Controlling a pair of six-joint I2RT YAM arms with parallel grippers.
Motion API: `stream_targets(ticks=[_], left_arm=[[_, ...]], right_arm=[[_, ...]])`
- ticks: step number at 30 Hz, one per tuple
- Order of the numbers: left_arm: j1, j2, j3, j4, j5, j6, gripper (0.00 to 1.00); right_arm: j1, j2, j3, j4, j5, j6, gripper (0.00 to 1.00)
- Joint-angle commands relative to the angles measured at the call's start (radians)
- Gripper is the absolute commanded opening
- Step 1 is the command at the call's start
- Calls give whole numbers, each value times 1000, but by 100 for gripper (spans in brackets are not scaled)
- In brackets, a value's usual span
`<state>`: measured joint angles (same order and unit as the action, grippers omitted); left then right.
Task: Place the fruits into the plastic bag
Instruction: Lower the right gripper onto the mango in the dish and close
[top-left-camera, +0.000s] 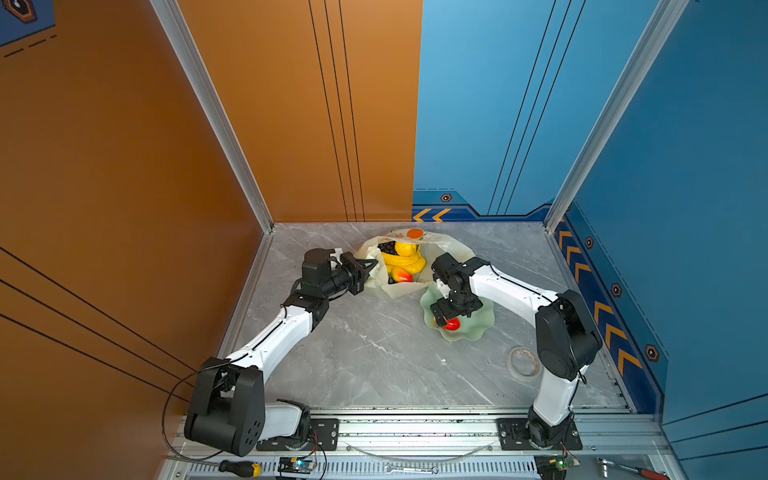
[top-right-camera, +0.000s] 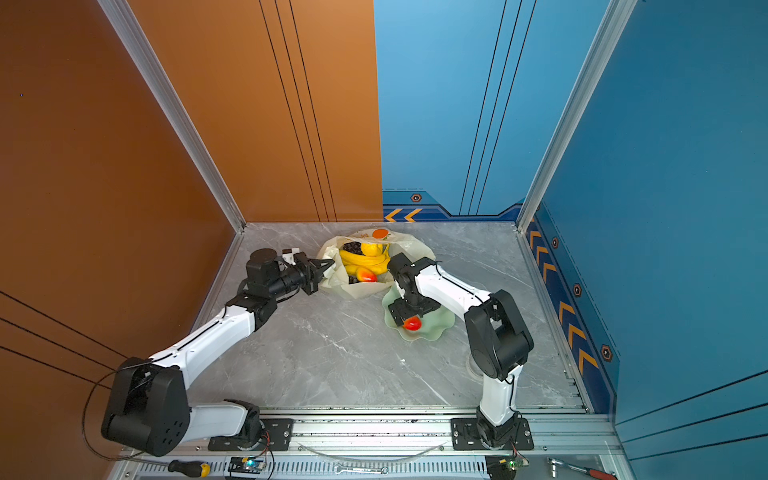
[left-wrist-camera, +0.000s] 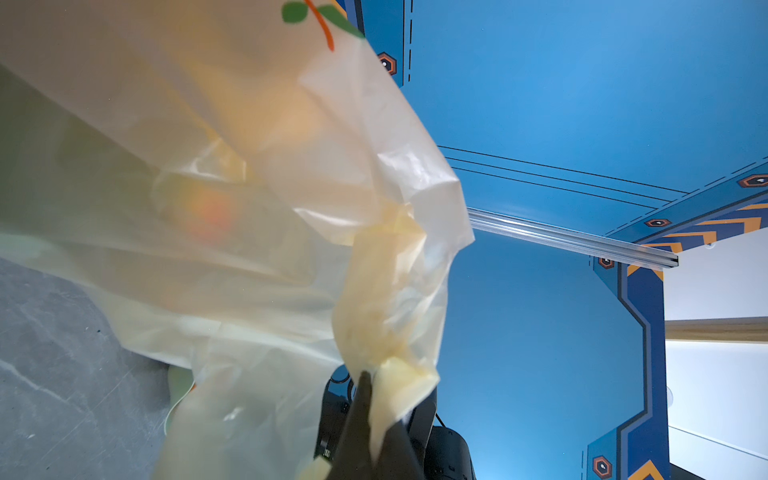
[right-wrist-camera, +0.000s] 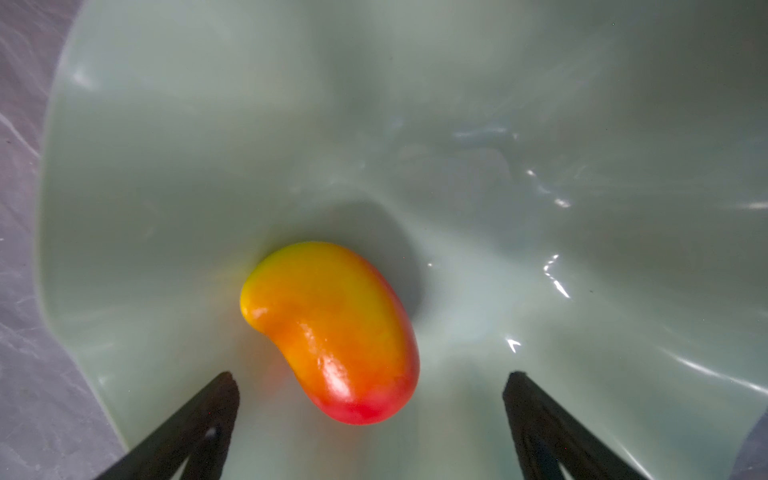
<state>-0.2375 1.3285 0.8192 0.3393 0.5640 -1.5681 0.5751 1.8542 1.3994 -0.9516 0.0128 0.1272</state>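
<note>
The cream plastic bag (top-left-camera: 395, 291) (top-right-camera: 360, 291) lies open at the back of the table. Inside it I see a yellow banana bunch (top-left-camera: 405, 262), dark grapes (top-left-camera: 388, 248) and a red-yellow mango (top-left-camera: 401, 274). My left gripper (top-left-camera: 371, 264) (left-wrist-camera: 371, 399) is shut on the bag's edge and holds that side up. Another red-yellow mango (top-left-camera: 452, 324) (right-wrist-camera: 332, 332) rests in the pale green dish (top-left-camera: 473, 334) (right-wrist-camera: 166, 166). My right gripper (top-left-camera: 442, 319) (right-wrist-camera: 371, 376) hangs open just above this mango, one finger on each side, not touching it.
A tape roll (top-left-camera: 523, 362) lies near the right arm's elbow. A screwdriver (top-left-camera: 241, 468), a wrench (top-left-camera: 411, 470) and a red-handled ratchet (top-left-camera: 631, 470) sit on the front rail. Orange and blue walls close in the table on three sides.
</note>
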Motion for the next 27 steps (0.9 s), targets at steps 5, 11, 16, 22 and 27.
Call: stream_targets(ticks=[5,11,16,22,27], left_arm=[[20,1,20,-10,33,14,0],[24,-2,17,-10,36,15,0],[24,-3,18,-10,36,14,0],[24,-4,20,-10,35,12,0],[24,-8,17,-11,33,11,0]], right_arm=[[-10,43,44,-31,55,35,96],[-24,58,52,-30,65,63,95],[-40,75,61,-31,66,100,94],[-59,90,73,-38,71,162,93],[-27,82,86,-38,27,174,93]])
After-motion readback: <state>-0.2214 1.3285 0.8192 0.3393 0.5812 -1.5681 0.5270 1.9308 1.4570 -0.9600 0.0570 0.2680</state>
